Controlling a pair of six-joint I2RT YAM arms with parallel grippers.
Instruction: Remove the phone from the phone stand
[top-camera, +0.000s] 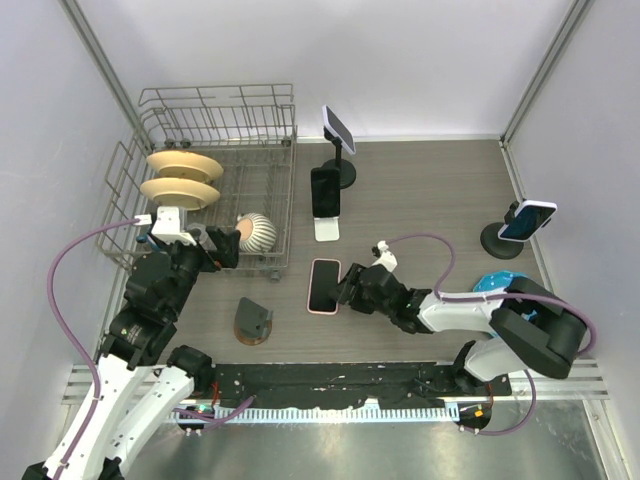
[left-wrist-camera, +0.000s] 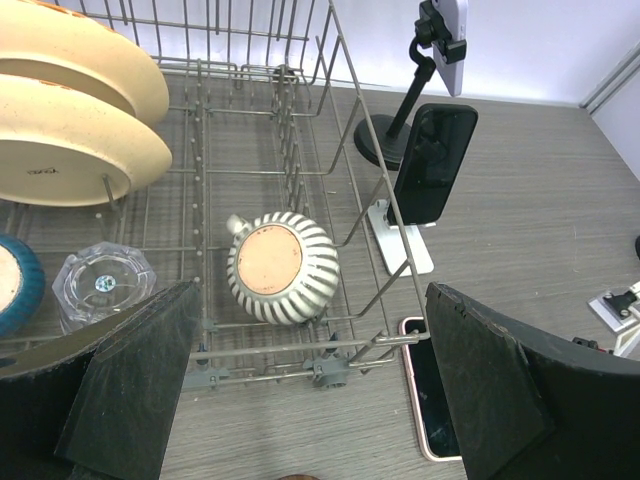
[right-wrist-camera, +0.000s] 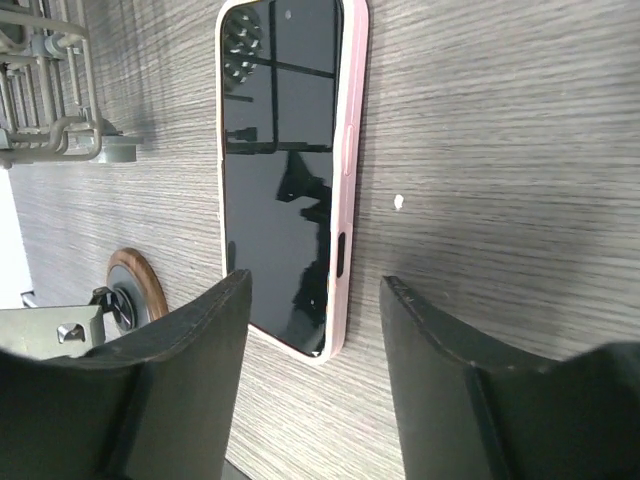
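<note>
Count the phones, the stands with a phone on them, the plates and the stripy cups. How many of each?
Phones: 4
Stands holding a phone: 3
Cream plates: 2
Striped cup: 1
Total: 10

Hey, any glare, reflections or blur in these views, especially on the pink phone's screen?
Right wrist: the pink-cased phone has a glossy screen mirroring dark shapes and lines; the near right fingers look soft. Left wrist: dish rack sharp, left fingers slightly soft. Top external: even light, faint shadows.
</note>
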